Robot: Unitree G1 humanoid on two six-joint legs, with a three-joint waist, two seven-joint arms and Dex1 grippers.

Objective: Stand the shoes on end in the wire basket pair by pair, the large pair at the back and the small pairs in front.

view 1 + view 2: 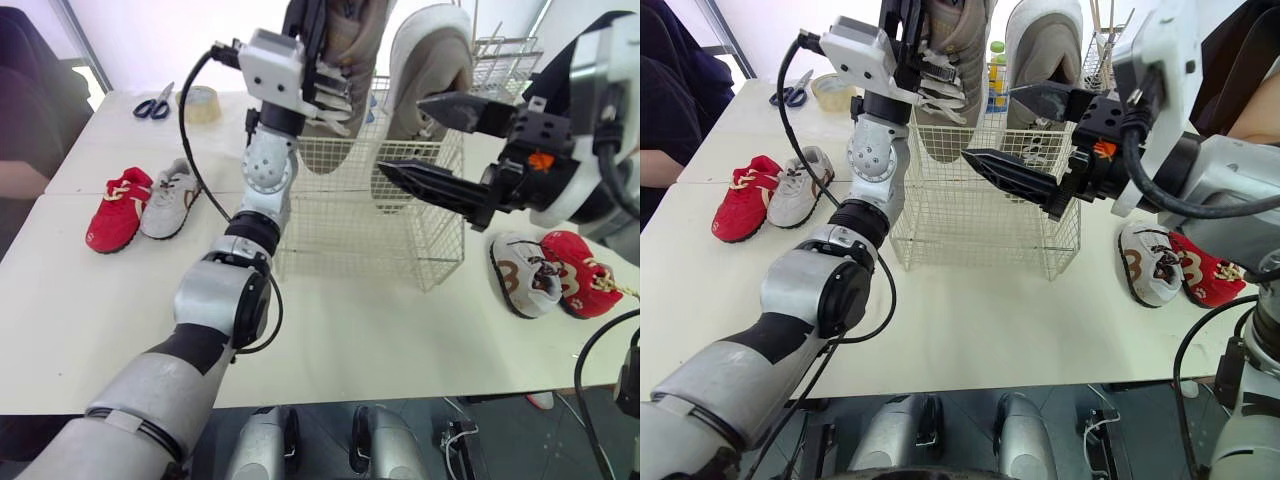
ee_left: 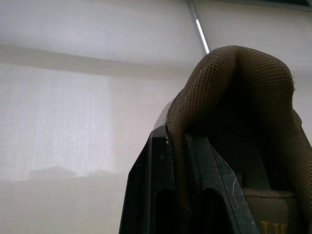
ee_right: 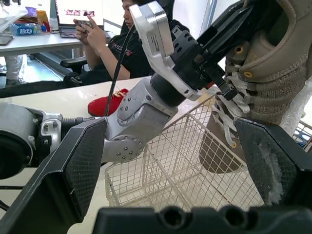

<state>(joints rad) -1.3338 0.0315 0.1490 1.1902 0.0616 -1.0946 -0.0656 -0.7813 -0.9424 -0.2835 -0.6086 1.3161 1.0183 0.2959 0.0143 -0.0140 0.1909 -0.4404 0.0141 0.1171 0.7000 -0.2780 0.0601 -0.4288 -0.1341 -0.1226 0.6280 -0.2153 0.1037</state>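
Mid-table: wire basket (image 1: 360,225). At its 12 o'clock, large pair (image 1: 1040,50) standing toe-down. left gripper (image 2: 176,151) pinching left shoe (image 1: 345,135) by heel collar; right gripper (image 1: 402,135) spread beside mate (image 1: 430,65). small pairs (image 1: 135,205) lying at 9 and 3 o'clock. Advising: seat shoe against back wire before releasing.

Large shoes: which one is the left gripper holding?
The left large shoe, collar pinched in the left gripper's fingers; the right large shoe stands ungripped.
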